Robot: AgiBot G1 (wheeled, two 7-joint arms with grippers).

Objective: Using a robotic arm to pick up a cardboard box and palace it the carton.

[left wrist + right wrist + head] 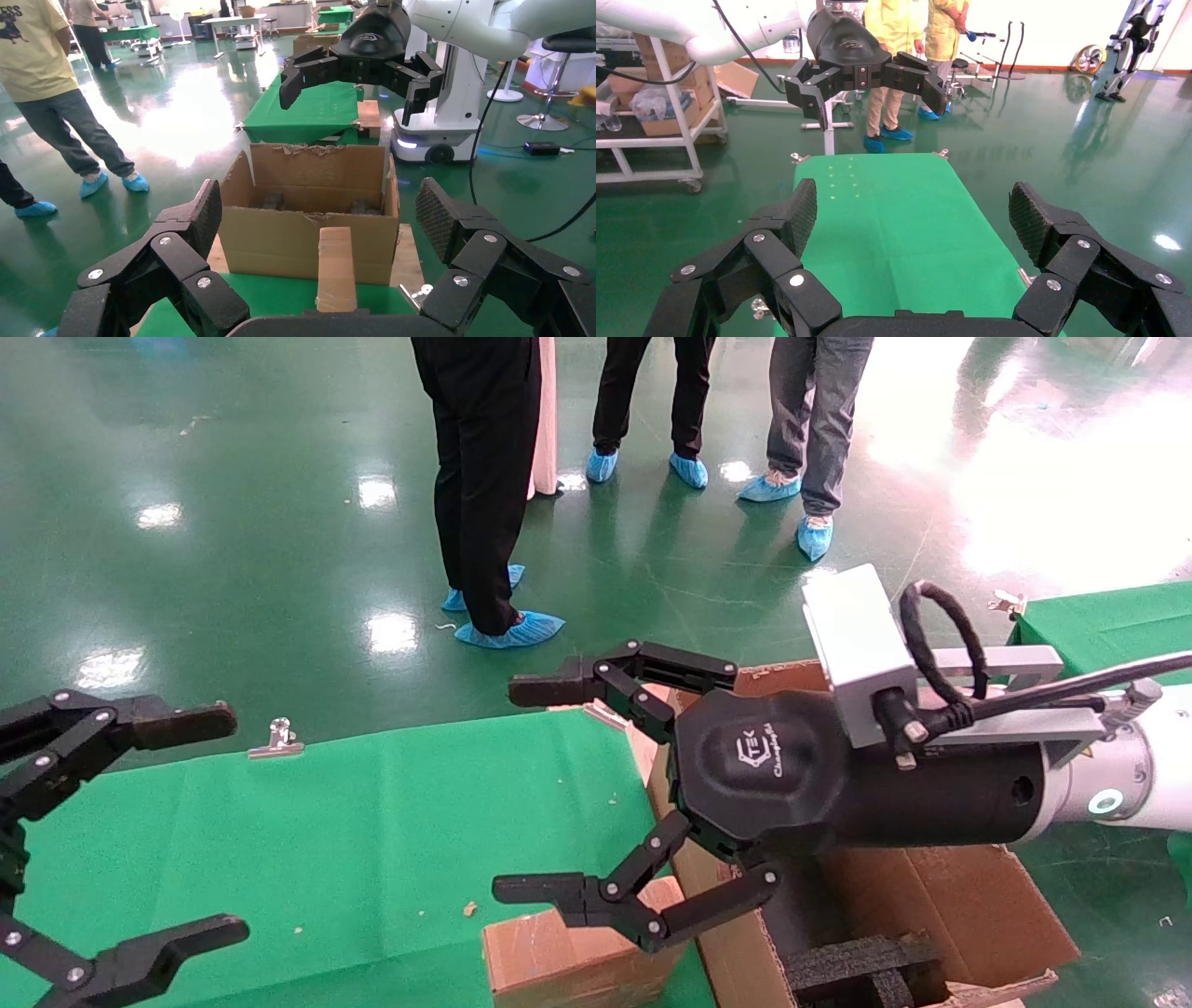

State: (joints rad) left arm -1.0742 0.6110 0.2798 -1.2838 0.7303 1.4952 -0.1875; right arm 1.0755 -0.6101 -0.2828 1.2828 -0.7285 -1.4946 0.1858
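Note:
A small brown cardboard box lies on the green table near its front edge, touching the side of the carton. The carton is large, ragged-edged and open, with black foam inside. The robotic arm's right gripper hangs open and empty above the box and the carton's near wall, pointing across the table. My left gripper is open and empty at the table's left end. In the left wrist view the box lies end-on before the carton. The right wrist view shows the table cloth; the box is hidden there.
Several people in blue shoe covers stand on the green floor beyond the table. A metal clip holds the cloth at the far edge. Another green table stands behind the carton, at the right.

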